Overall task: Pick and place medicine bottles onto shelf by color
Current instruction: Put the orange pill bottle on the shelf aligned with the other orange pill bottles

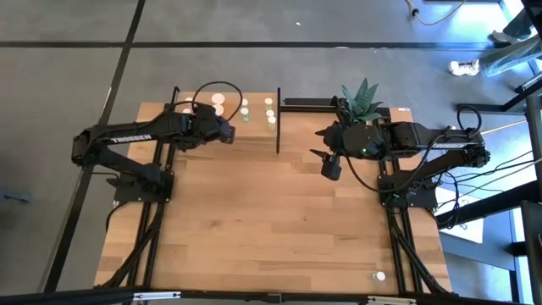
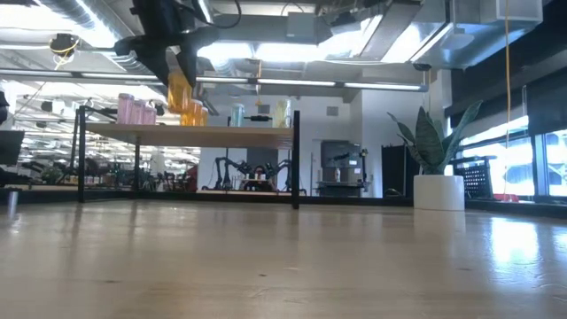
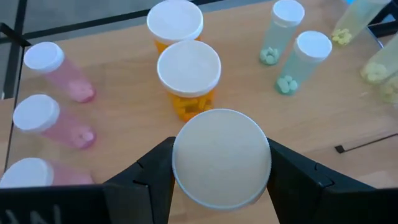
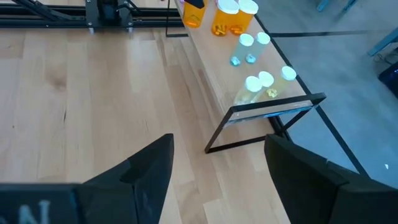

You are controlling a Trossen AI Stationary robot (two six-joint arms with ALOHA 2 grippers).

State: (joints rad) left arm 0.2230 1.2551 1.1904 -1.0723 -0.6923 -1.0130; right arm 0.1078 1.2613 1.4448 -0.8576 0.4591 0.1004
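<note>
**Left gripper holds an orange bottle over the shelf**

Your left gripper (image 3: pixel 221 171) is above the shelf (image 1: pixel 254 135) at the table's far left, its fingers closed on a white-capped orange bottle (image 3: pixel 221 155). Just beyond it two orange bottles (image 3: pixel 188 74) stand on the shelf, pink bottles (image 3: pixel 53 118) to their left, green bottles (image 3: pixel 292 50) and yellowish bottles (image 4: pixel 261 84) to their right. Your right gripper (image 4: pixel 217 168) waits over the table near the plant pot (image 2: pixel 439 190), fingers wide apart and empty.

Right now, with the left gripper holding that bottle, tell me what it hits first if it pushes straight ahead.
Most likely the nearer orange bottle standing directly ahead of the left gripper, which holds a white-capped bottle over the shelf. Depth is uncertain; the held bottle might pass above it.
</note>
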